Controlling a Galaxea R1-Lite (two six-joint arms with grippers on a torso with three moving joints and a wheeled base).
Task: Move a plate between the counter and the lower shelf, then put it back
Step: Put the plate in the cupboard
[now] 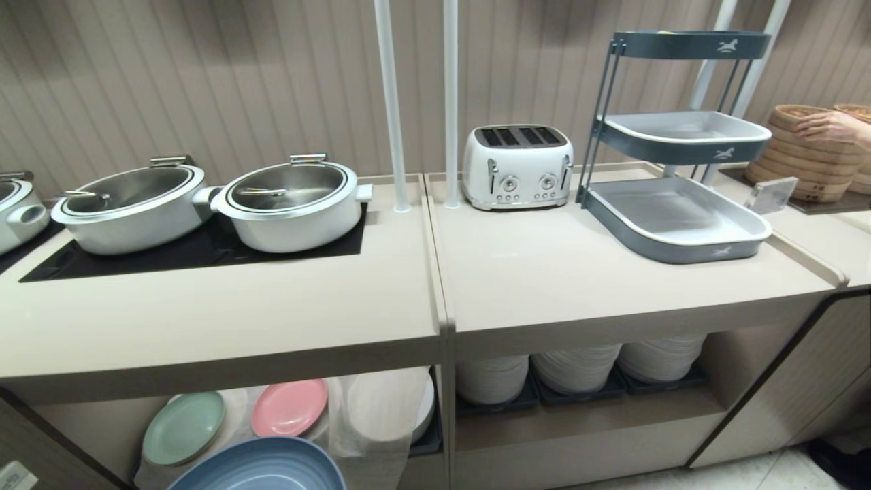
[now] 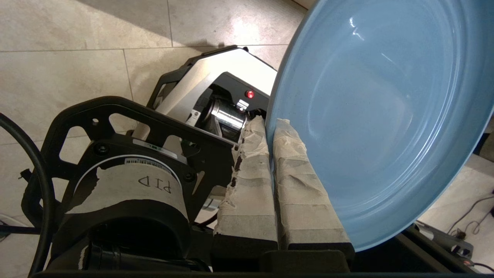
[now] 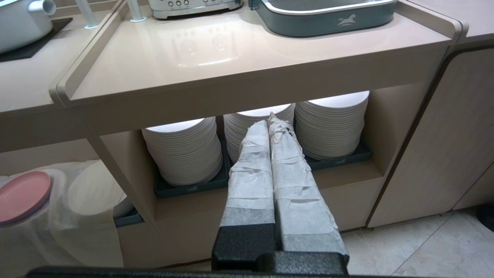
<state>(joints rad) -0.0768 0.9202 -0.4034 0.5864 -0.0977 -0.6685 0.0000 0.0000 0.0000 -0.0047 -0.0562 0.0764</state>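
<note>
Head view: I see the long beige counter (image 1: 224, 320) stretching across, with two white pots (image 1: 211, 207) on a black inset panel at the left, a white four-slot toaster (image 1: 517, 165) in the middle and a grey three-tier tray stand (image 1: 680, 146) to the right. A person's hand (image 1: 833, 126) rests on bamboo steamers (image 1: 806, 153) at the far right. Under the counter on the left, the lower shelf (image 1: 102, 422) holds a pale green plate (image 1: 184, 427) and a pink plate (image 1: 289, 407) on draped white cloth. The light-blue plate (image 1: 262, 466) sits nearest me, in front of that shelf, off the counter. My left gripper (image 2: 270, 127) is clamped on the plate's rim, the taped fingers (image 2: 251, 181) pinching its edge, over the tiled floor (image 2: 77, 46). My right gripper (image 3: 270, 121) is closed on nothing, fingers pressed together, pointing toward the three tall white plate stacks (image 3: 254, 135) in the right compartment.
</note>
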